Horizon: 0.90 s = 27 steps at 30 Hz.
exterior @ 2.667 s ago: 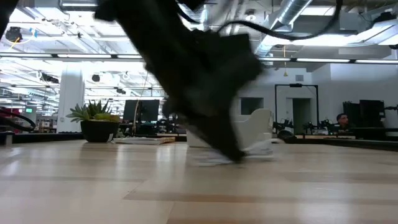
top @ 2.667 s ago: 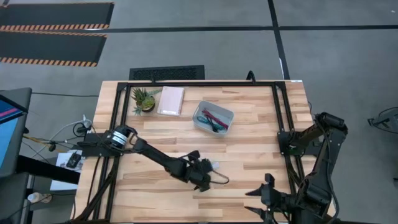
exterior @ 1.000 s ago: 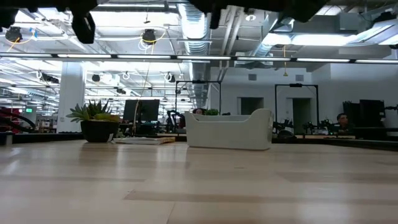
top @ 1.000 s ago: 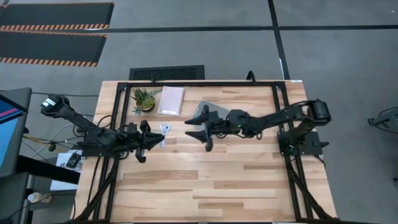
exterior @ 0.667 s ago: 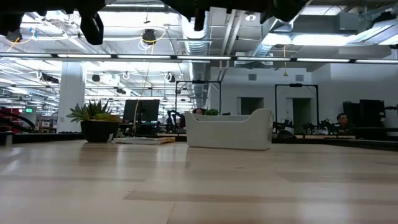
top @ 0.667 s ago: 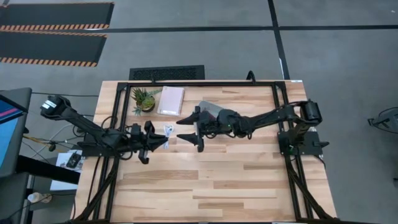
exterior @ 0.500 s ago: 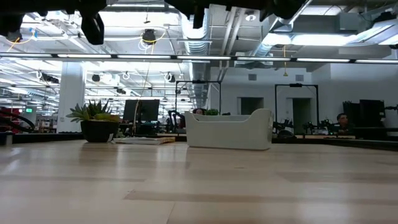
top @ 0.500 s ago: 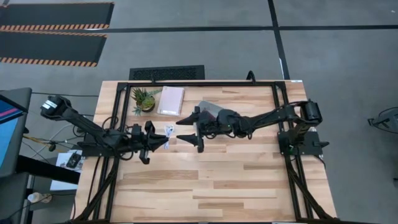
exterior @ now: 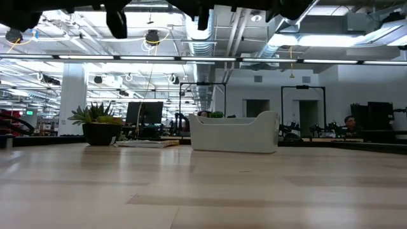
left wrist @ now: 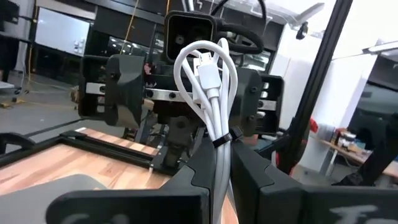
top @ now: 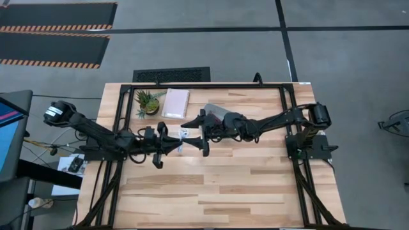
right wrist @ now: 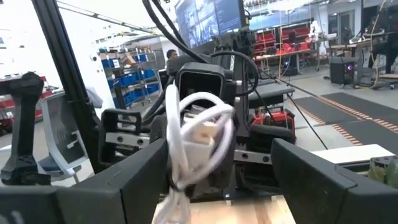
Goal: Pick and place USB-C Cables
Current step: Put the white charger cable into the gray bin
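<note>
Left gripper [top: 171, 145], clamped on the white cable [top: 183, 136], has moved closer to the right gripper [top: 197, 133] than half a second ago — cable now sits in the gap of the right gripper's wide-spread fingers, mid-air above the table [top: 255, 185]. Looks like a handover. Clear tray [top: 218, 114] sits just behind the right gripper — likely the drop point.

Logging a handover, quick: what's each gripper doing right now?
Left gripper: shut on the white cable, held above the table.
Right gripper: open, facing the cable.
</note>
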### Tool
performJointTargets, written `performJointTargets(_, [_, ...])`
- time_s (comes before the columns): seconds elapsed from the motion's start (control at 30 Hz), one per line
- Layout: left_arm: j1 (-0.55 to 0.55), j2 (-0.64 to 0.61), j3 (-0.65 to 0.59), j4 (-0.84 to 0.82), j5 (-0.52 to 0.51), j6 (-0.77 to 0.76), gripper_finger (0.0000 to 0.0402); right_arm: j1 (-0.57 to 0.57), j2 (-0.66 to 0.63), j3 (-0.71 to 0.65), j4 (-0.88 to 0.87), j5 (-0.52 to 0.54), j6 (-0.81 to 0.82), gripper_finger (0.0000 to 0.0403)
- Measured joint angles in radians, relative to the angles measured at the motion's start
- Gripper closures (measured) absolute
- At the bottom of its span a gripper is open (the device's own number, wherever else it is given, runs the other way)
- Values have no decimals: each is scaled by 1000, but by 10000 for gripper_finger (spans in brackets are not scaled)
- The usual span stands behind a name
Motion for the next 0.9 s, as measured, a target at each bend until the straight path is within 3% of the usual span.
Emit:
performJointTargets(0.17, [21, 66, 32, -10, 47, -10, 390, 11, 0, 0, -1, 3, -1, 96])
performJointTargets(0.3, [21, 96, 35, -9, 51, -32, 390, 27, 0, 0, 0, 21, -9, 135])
performJointTargets(0.67, [21, 97, 34, 9, 10, -37, 390, 41, -2, 0, -24, 58, -13, 369])
performJointTargets(0.9, [21, 97, 34, -38, -100, -53, 371, 36, -1, 0, -71, 153, -3, 370])
